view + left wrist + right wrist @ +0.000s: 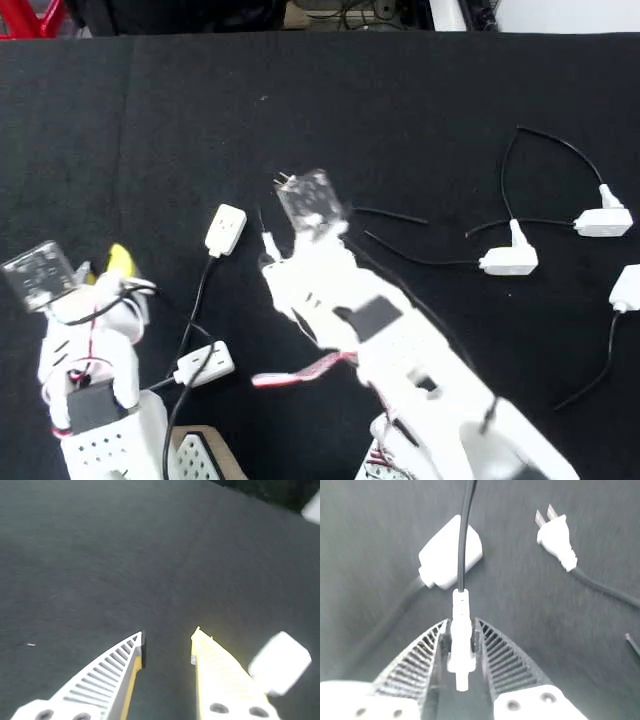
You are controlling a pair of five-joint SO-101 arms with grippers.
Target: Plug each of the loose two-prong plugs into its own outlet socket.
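Our right hand point(461, 622) grips a white two-prong plug point(461, 605) by a white outlet socket point(440, 560), not yet inserted; another white plug point(555, 537) lies loose; left hand point(168, 634) part open, empty.

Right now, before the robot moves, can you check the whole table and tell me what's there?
Surface: black cloth, flat.
Job's things: held plug in the right gripper; loose plug lying with bare prongs; socket near it; second socket by the left arm; three white plug pieces on the right side, too small to tell if joined.
Clutter: nothing seen.
Grippers: left gripper open, empty; right gripper shut on the held plug.
Cables: black cable runs from the held plug; others trail across the cloth.
Surroundings: red frame past the far edge.
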